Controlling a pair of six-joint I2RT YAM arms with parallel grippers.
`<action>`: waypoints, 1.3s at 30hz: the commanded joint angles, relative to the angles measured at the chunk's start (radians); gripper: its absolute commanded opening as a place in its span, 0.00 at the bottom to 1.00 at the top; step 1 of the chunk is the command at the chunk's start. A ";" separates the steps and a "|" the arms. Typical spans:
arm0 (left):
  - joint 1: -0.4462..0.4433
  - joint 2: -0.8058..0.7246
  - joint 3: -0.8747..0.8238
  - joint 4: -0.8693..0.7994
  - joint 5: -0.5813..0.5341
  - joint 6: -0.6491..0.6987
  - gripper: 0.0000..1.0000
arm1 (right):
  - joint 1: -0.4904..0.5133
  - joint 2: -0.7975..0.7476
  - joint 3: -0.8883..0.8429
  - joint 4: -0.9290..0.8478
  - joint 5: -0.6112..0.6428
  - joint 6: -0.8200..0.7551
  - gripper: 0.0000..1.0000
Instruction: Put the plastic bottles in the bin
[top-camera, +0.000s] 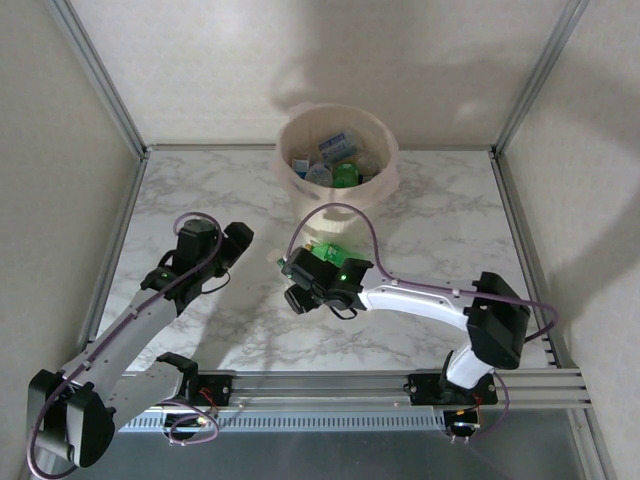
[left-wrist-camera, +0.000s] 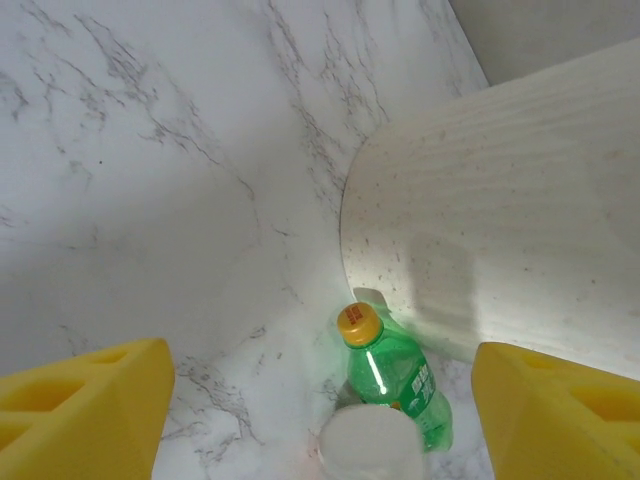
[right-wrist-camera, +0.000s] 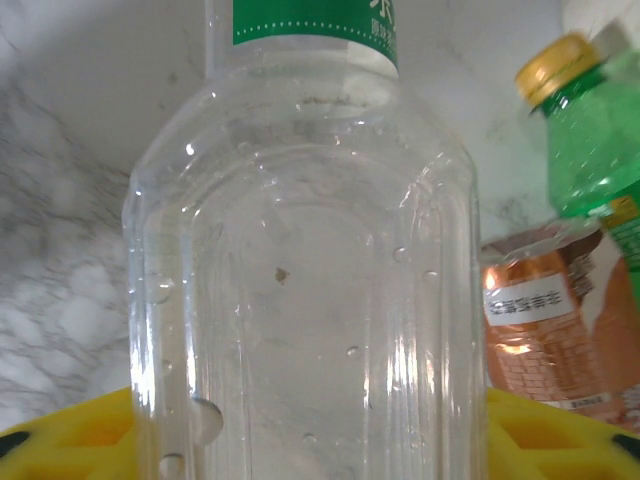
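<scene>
Clear bottle (right-wrist-camera: 300, 280) gripped in right fingers (right-wrist-camera: 60, 440), green bottle (right-wrist-camera: 595, 150) and brown-labelled bottle (right-wrist-camera: 555, 330) beside (left fingers (left-wrist-camera: 80, 410) wide, empty, near bin (left-wrist-camera: 500, 200)).

There is one round cream-white plastic bin (top-camera: 387, 168). Outside it are three plastic bottles: one clear bottle with a green label (right-wrist-camera: 300, 280), one green bottle with a yellow cap (right-wrist-camera: 595, 150) and one bottle with a brown-orange label (right-wrist-camera: 550, 330). The bottles inside the bin (top-camera: 335, 160) are too jumbled to count.
</scene>
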 joint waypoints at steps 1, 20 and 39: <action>0.014 -0.020 0.007 -0.024 -0.021 0.020 0.79 | 0.014 -0.075 0.057 -0.027 0.038 0.015 0.56; 0.028 -0.024 -0.016 -0.007 0.008 0.010 0.80 | -0.076 -0.200 0.319 -0.029 0.158 -0.059 0.54; 0.027 -0.035 -0.009 0.003 0.032 0.009 0.80 | -0.496 0.157 0.875 -0.279 0.202 -0.099 0.52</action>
